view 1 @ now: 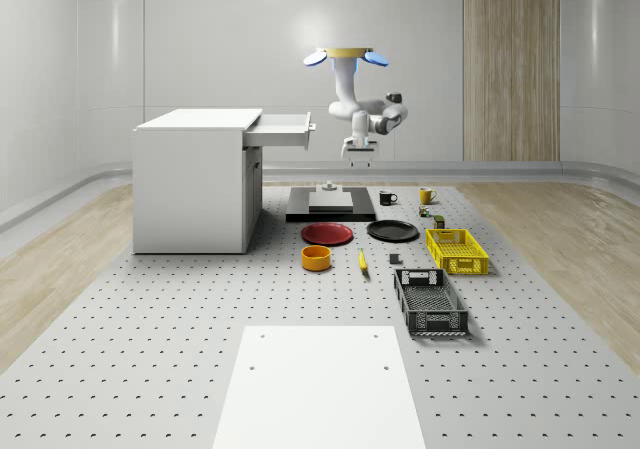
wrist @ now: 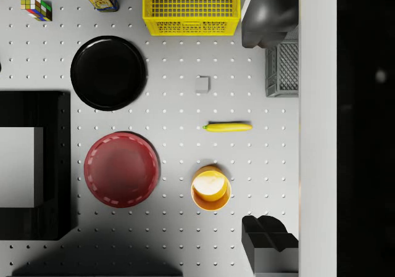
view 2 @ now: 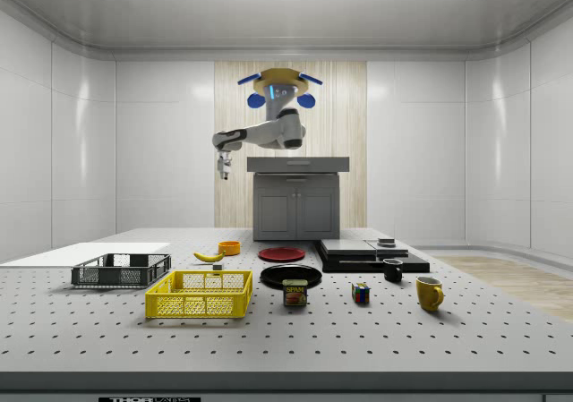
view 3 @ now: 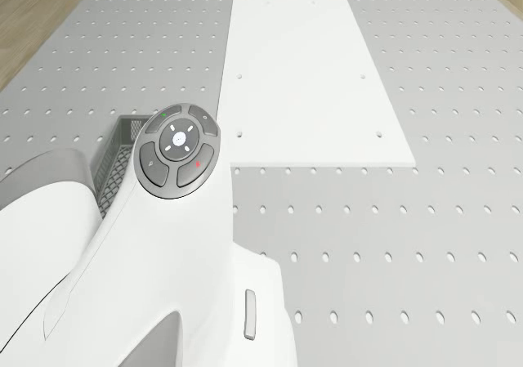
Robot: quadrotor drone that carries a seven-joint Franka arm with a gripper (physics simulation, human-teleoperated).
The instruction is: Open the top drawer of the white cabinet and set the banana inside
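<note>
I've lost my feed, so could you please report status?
Drone hovering beside open top drawer. Tool empty, high. Banana on table by orange bowl.

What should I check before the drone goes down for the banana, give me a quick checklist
1. Top drawer of the white cabinet pulled out: ok.
2. Banana lying free on the table, apart from the orange bowl and red plate: ok.
3. Drone hovering beside the cabinet, clear of the drawer: ok.
4. Gripper empty and high above the table: ok.
5. Fingers open: ok.
6. Gripper directly over the banana: ok.
</note>
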